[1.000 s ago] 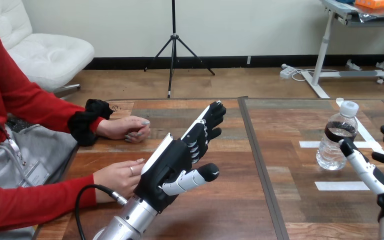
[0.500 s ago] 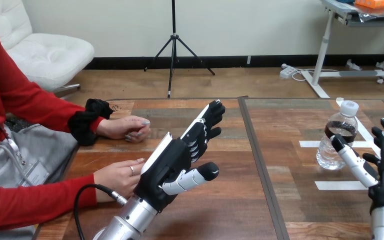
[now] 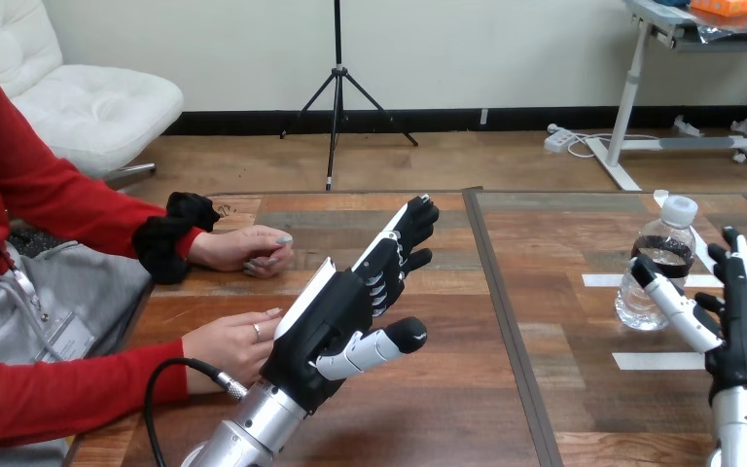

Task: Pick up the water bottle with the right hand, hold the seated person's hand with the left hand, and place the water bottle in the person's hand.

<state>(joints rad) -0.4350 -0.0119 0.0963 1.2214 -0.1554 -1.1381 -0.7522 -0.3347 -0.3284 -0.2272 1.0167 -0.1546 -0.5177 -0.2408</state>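
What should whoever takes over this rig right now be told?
Left hand: open, fingers straight, beside the person's nearer hand; no fingers curled round it.
Right hand: open, thumb close to the water bottle; whether it touches cannot be told.
Water bottle: capped, upright on the table, at the right.
The person's farther hand rests on the table.
Done: nothing yet.
Left: grasp and lift the bottle, hold the person's hand, set the bottle in it.

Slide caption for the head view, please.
Right hand open beside the upright water bottle; left hand open next to the person's nearer hand.
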